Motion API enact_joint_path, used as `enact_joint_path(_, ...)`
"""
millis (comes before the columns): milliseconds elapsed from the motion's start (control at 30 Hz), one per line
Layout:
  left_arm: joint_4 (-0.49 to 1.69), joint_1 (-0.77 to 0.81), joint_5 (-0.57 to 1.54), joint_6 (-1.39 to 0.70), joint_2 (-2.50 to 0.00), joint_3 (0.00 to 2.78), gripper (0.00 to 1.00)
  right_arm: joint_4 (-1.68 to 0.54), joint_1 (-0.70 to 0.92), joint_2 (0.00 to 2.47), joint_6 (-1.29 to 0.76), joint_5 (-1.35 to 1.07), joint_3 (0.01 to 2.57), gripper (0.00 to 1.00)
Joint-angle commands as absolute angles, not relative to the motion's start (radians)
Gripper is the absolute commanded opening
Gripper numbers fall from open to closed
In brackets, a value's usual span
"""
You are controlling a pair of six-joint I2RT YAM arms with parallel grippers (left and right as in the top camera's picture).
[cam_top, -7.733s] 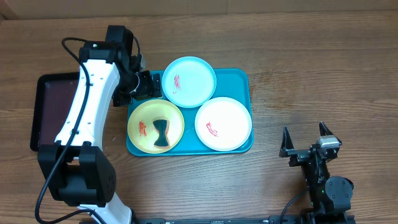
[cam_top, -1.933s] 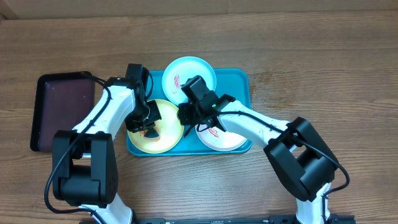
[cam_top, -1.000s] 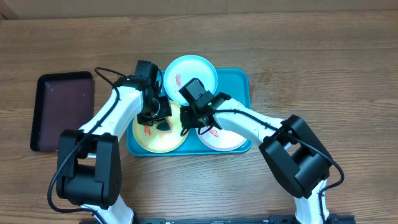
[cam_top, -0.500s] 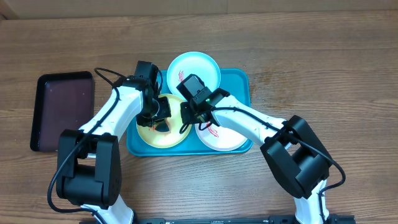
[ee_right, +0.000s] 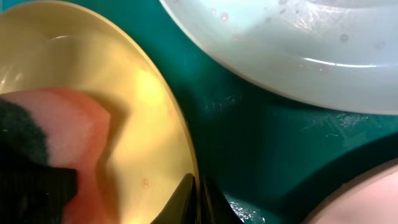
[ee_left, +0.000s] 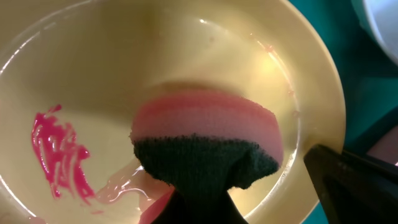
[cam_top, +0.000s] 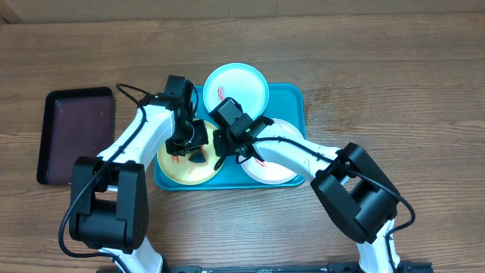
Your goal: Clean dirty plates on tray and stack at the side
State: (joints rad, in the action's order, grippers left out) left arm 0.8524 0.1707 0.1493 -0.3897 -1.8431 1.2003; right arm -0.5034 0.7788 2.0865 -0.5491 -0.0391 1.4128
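Yellow-green plate (cam_top: 173, 167) nudged left, red-smeared, glossy

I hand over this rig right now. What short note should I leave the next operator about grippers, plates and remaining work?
Left gripper: shut on the sponge, which rests in the yellow-green plate.
Right gripper: shut on that plate's rim.
All three plates, also the light blue plate and white plate, lie on the teal tray.
Done: none stacked; a red smear shows in the yellow-green plate.
Left: wipe them, stack beside the tray.
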Motion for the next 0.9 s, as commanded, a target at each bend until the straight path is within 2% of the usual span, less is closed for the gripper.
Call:
enact_joint_path(0, 0.864, 0.171, 0.086, -0.406, -1.861, 1.213, 0.04, -0.506, 0.769, 2.091, -0.581, 0.000, 1.407, 0.06)
enact_joint_path(500, 0.874, 0.170, 0.028, -0.432, -1.975, 1.213, 0.06, -0.501, 0.762, 2.129, -0.580, -0.039, 1.405, 0.07)
enact_joint_path(533, 0.876, 0.169, 0.013, -0.432, -1.980, 1.213, 0.08, -0.501, 0.762, 2.129, -0.580, -0.038, 1.405, 0.07)
enact_joint_path(567, 0.878, 0.169, -0.023, -0.430, -1.987, 1.213, 0.04, -0.500, 0.762, 2.129, -0.580, -0.038, 1.405, 0.07)
enact_joint_path(733, 0.906, 0.169, -0.206, -0.430, -1.991, 1.213, 0.04, -0.499, 0.762, 2.129, -0.580, -0.039, 1.405, 0.07)
enact_joint_path(867, 0.907, 0.168, -0.252, -0.430, -1.991, 1.213, 0.04, -0.498, 0.762, 2.129, -0.580, -0.038, 1.405, 0.07)
